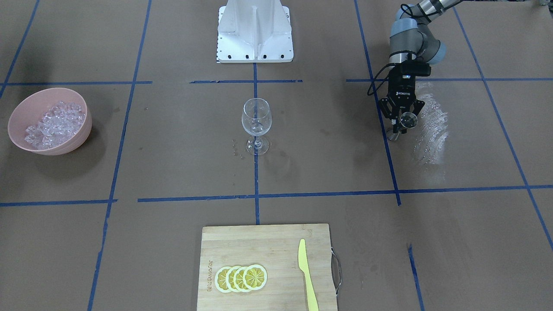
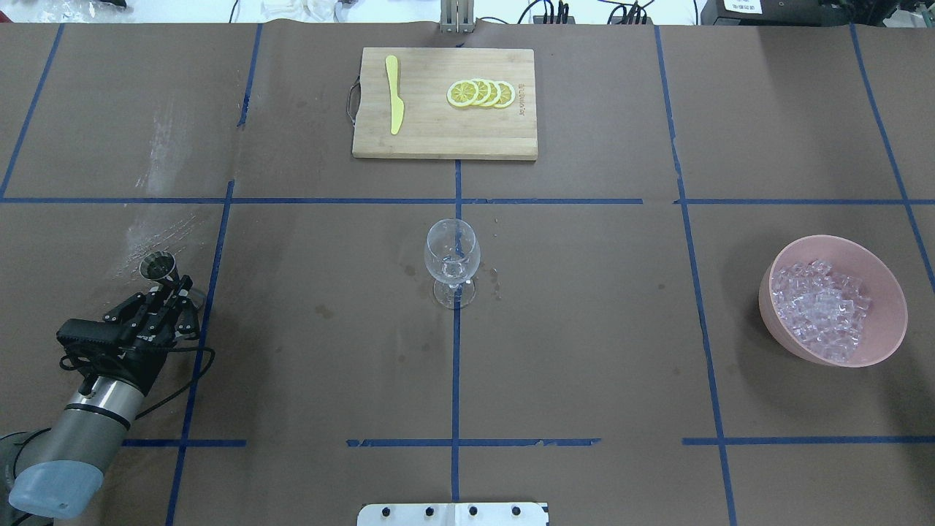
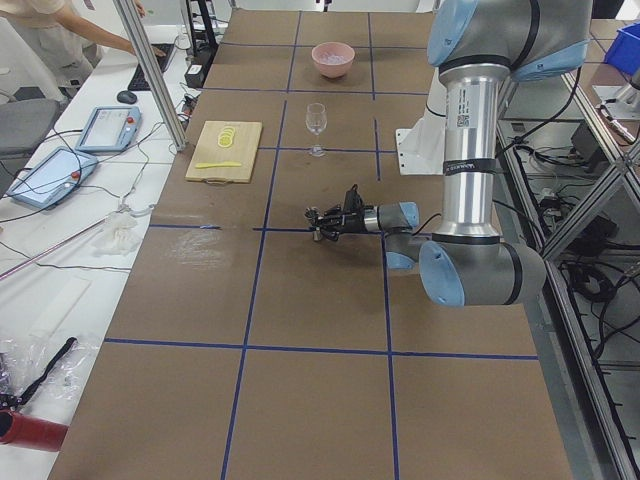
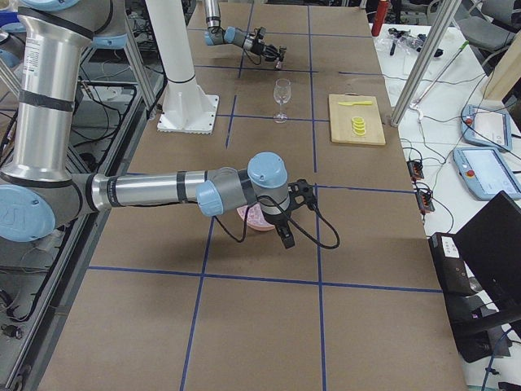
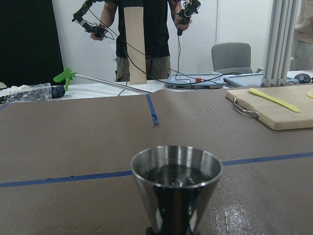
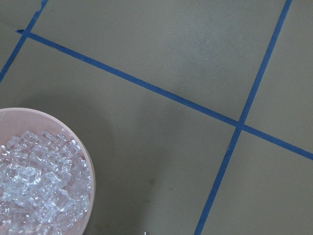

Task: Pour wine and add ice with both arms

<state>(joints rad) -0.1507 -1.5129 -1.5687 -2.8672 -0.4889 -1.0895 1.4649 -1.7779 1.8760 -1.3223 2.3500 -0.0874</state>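
Steel cup (image 5: 176, 188) looks slick and sloshy — left fingers (image 2: 181, 292) clamp its narrow base, so carry it level; right fingers (image 4: 285, 230) near the ice (image 2: 822, 310) bowl (image 2: 803, 250) — open and empty.

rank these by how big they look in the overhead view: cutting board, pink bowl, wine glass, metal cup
1. cutting board
2. pink bowl, not far behind
3. wine glass
4. metal cup, clearly the smallest
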